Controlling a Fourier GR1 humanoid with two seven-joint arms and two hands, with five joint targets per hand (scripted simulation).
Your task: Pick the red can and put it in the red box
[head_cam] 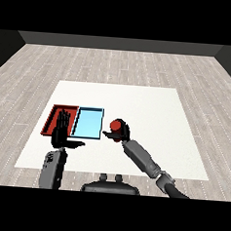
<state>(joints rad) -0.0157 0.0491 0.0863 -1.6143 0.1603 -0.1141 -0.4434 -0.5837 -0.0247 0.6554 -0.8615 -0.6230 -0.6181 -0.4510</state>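
While the left hand (62, 129) hangs over the red tray (53, 116), fingers straight and spread, thumb out, holding nothing, the light blue tray (87, 123) lies touching the red tray's right side. Right of the blue tray, near it, the right hand (120, 132) has its fingers curled round the red can (117, 125). Risk, as I judge it: the can must cross the blue tray, so an early release lands it wrong; the left hand also blocks the red tray.
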